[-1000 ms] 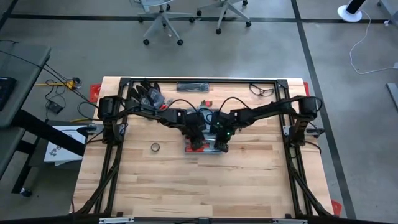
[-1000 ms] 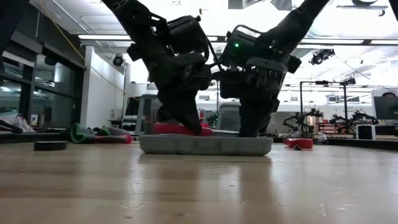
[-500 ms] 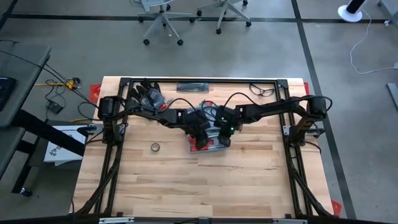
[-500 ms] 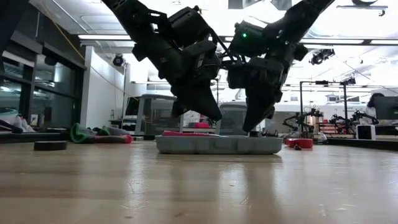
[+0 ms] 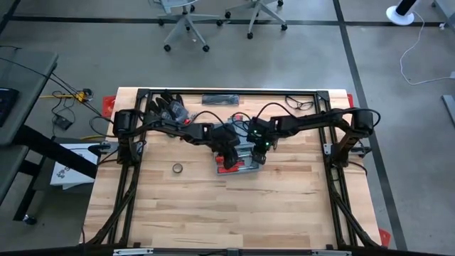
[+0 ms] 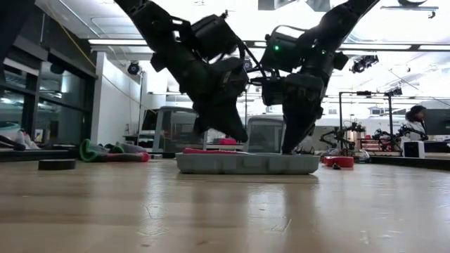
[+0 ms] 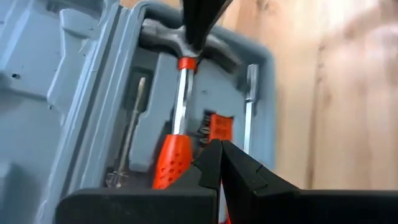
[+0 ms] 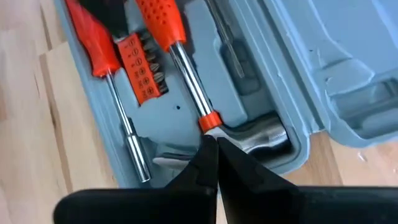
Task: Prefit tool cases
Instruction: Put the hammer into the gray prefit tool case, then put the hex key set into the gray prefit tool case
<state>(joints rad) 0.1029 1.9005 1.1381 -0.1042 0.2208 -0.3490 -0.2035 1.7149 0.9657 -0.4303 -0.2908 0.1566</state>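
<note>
Both tools closed, angled over case

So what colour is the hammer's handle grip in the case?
Orange-red; the hammer shows best in the right wrist view.

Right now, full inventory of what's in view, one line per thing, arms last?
case: 1, blue-grey, open, table centre
hammer: 1, orange grip, steel head, in the case
driver: 1, orange handle, in the case beside the hammer
bit holder: 1, orange, between hammer and driver
tape roll: 1, dark, table left of the case
gloves: dark, count unclear, table far left corner
glasses: 1, dark, table far right
table: 1, light wood
left gripper: shut, over the hammer's handle
right gripper: shut, over the hammer's head
</note>
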